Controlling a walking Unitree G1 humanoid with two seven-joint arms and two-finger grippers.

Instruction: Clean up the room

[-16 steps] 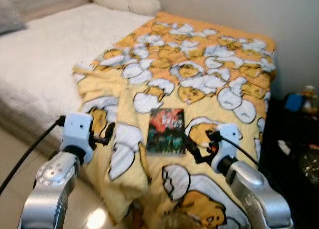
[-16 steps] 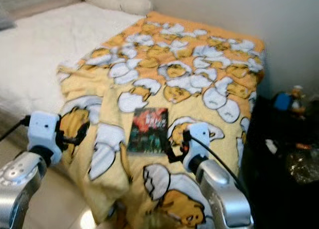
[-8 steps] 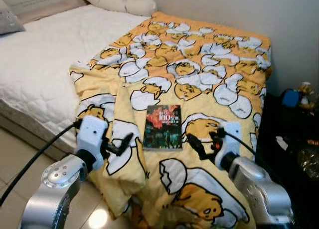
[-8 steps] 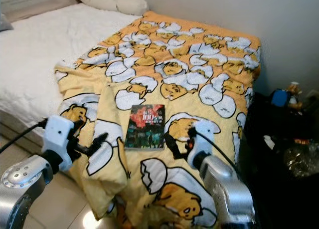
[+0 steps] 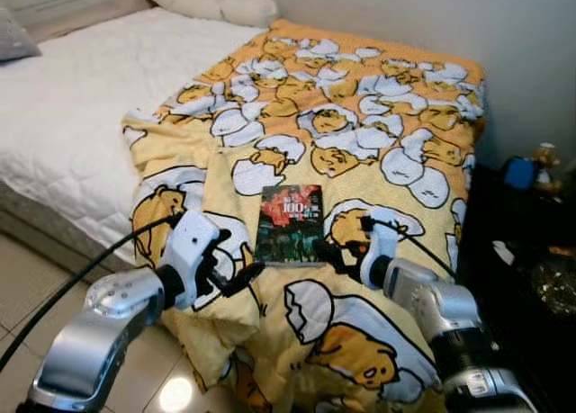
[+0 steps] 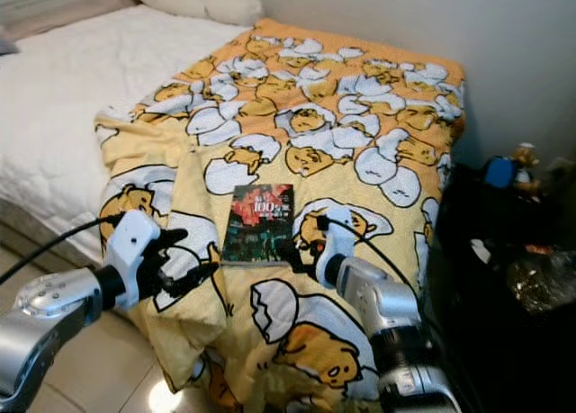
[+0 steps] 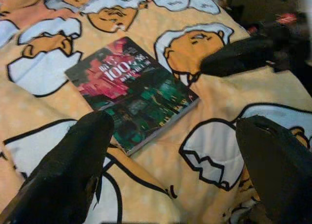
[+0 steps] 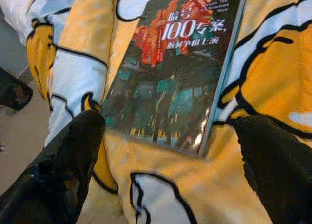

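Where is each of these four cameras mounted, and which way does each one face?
Left eye, head: looks down on the book lying on the yellow blanket; both silver arms show.
Right eye, head: the same scene, the right claw by the book.
Left wrist: faces the book between the left claw fingers.
Right wrist: likewise, from the other side.
All share the book.

book (image 5: 289, 225) on blanket (image 5: 387, 107) over bed (image 5: 72, 116), left pincer (image 5: 236, 273) and right pincer (image 5: 335, 255) flanking its near edge
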